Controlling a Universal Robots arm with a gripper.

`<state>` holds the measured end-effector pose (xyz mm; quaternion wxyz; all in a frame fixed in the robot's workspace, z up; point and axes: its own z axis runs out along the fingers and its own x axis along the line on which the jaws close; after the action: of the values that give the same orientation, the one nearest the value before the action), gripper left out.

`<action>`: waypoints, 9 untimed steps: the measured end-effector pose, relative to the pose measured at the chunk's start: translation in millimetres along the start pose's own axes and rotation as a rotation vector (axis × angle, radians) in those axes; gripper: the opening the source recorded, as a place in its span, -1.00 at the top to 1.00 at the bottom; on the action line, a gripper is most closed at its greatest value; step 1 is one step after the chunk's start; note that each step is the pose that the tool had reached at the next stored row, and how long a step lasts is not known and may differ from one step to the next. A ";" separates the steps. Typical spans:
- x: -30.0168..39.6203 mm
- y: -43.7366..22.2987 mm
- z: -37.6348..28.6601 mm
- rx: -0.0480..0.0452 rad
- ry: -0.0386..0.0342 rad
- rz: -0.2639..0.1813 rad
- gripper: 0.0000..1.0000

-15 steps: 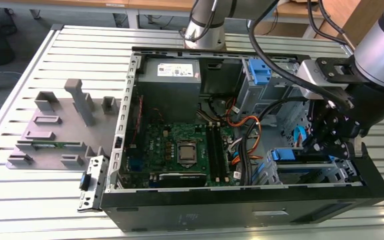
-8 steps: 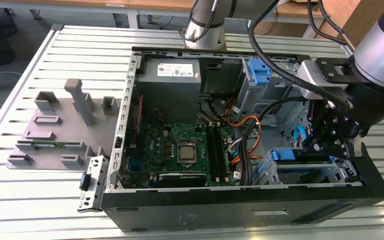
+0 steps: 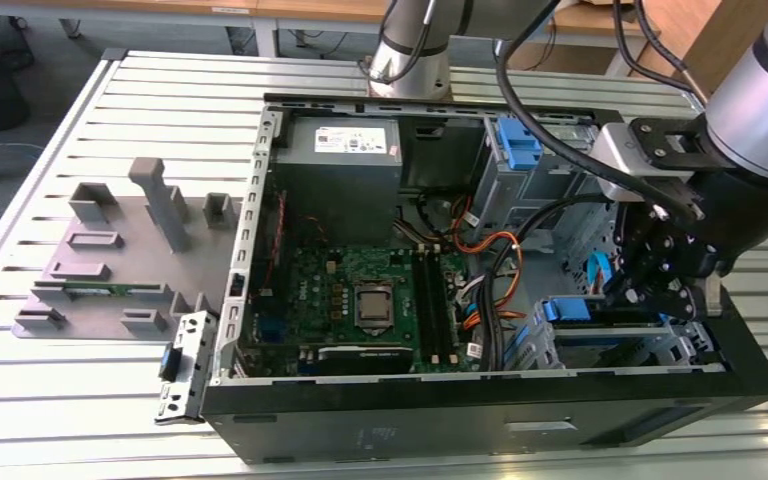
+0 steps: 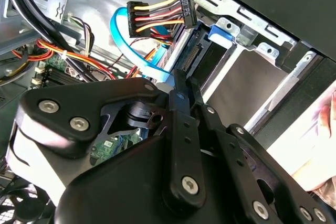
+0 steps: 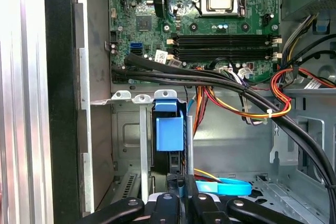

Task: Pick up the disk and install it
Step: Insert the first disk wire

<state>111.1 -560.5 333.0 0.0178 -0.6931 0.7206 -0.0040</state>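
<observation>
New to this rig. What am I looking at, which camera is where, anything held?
One robot arm works inside an open PC case lying on a slatted metal table. The exterior view comes from a camera off the arm, looking down. Both wrist views ride on the arm and look past the black gripper into the case. A grey fixture plate lies beside the case, on the exterior view's left. The blue-railed disk sits in the drive bay at the gripper; whether it is gripped, I can't tell.
</observation>
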 end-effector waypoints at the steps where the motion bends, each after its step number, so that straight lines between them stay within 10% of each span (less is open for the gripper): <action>1: 0.0 0.0 0.2 0.0000 -0.0001 0.000 0.68; 9: 0.1 0.1 2.7 0.0001 0.0001 0.000 0.68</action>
<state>111.1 -560.6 330.3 0.0178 -0.6931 0.7206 -0.0041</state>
